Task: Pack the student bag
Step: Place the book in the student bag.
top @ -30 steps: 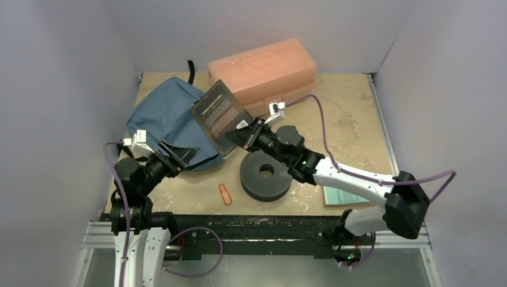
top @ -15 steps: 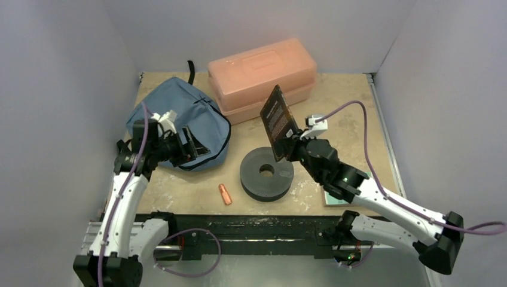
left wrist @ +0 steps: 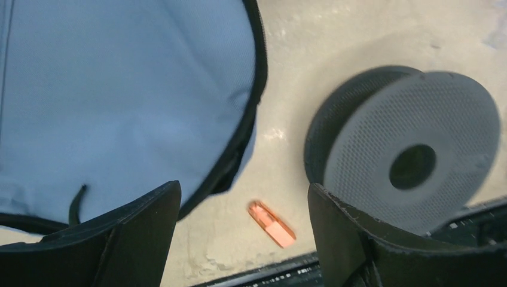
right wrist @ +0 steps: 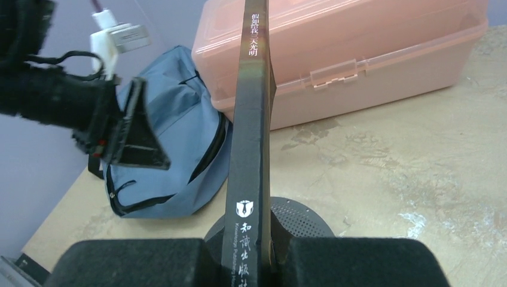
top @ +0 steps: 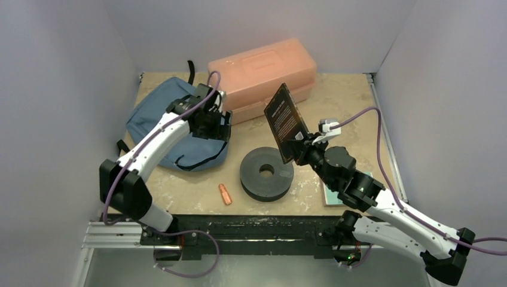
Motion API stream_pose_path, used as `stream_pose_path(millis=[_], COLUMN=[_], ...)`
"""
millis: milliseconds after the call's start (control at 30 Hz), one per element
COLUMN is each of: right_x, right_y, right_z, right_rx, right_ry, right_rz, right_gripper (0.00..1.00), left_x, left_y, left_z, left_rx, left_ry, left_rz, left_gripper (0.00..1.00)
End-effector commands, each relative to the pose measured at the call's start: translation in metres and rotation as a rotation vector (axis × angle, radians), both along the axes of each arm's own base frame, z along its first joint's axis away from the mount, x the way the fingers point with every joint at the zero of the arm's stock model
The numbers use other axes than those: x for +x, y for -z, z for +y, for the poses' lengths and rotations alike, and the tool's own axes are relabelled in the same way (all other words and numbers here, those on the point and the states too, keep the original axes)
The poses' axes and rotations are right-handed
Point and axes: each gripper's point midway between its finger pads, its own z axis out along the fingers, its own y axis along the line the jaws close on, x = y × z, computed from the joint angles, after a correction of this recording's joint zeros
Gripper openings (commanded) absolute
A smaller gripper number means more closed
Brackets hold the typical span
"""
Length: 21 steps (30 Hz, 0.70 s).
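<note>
The slate-blue student bag (top: 173, 119) lies at the back left of the table, its black zipper edge facing right. My left gripper (top: 216, 122) hovers open over the bag's right edge with nothing between its fingers; in the left wrist view the bag (left wrist: 119, 101) fills the upper left, above the gripper (left wrist: 242, 197). My right gripper (top: 301, 146) is shut on a black book (top: 286, 119), held upright on edge above the table's middle. The right wrist view shows the gripper (right wrist: 254, 251) clamping the book's spine (right wrist: 254, 119), with the bag (right wrist: 167, 155) beyond it to the left.
A salmon-pink plastic box (top: 263, 75) stands at the back, right of the bag. A black perforated disc (top: 266, 173) lies mid-table under the book. A small orange piece (top: 225, 194) lies near the front edge. A teal booklet (top: 335, 196) shows under the right arm.
The left arm has swung from the bag's near-left side up and across to its right edge. The right gripper has carried the book rightward away from the bag and turned it more upright.
</note>
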Motion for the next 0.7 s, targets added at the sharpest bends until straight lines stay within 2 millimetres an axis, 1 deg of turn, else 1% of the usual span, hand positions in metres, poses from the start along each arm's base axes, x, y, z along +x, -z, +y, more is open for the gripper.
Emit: stream_pose_path(millis=[0, 67, 100, 200, 267, 367, 467, 533, 600, 633, 667], right_x=[-0.001, -0.002, -0.003, -0.006, -0.008, -0.012, -0.014, -0.015, -0.015, -0.016, -0.016], right_y=[-0.025, -0.025, -0.027, -0.026, -0.025, -0.023, -0.022, -0.022, -0.022, -0.024, -0.025], right_z=[0.004, 0.004, 0.004, 0.002, 0.001, 0.001, 0.002, 0.002, 0.002, 0.002, 0.002], right_rx=[0.05, 0.05, 0.055, 0.078, 0.091, 0.093, 0.092, 0.092, 0.091, 0.091, 0.09], right_ry=[-0.027, -0.031, -0.034, -0.037, -0.04, -0.055, -0.072, -0.076, -0.077, -0.079, -0.081], right_rz=[-0.07, -0.064, -0.063, -0.059, -0.057, -0.047, -0.045, -0.048, -0.05, -0.052, -0.053], right_gripper=[0.0, 0.0, 0.0, 0.0, 0.0, 0.0, 0.0, 0.0, 0.0, 0.0, 0.0], left_x=[0.035, 0.048, 0.052, 0.064, 0.073, 0.081, 0.087, 0.091, 0.091, 0.09, 0.089], left_y=[0.008, 0.018, 0.022, 0.034, 0.048, 0.067, 0.076, 0.075, 0.07, 0.066, 0.061], left_z=[0.007, 0.004, -0.003, -0.021, -0.021, -0.016, -0.011, -0.009, -0.004, -0.002, -0.001], left_rx=[0.118, 0.097, 0.065, 0.006, 0.029, 0.082, 0.123, 0.14, 0.157, 0.158, 0.158], left_ry=[-0.135, -0.227, -0.25, -0.287, -0.329, -0.362, -0.388, -0.395, -0.402, -0.395, -0.389], left_rz=[-0.053, -0.06, -0.053, -0.054, -0.059, -0.041, -0.039, -0.051, -0.064, -0.078, -0.091], left_gripper=[0.8, 0.85, 0.86, 0.87, 0.87, 0.83, 0.78, 0.72, 0.66, 0.62, 0.54])
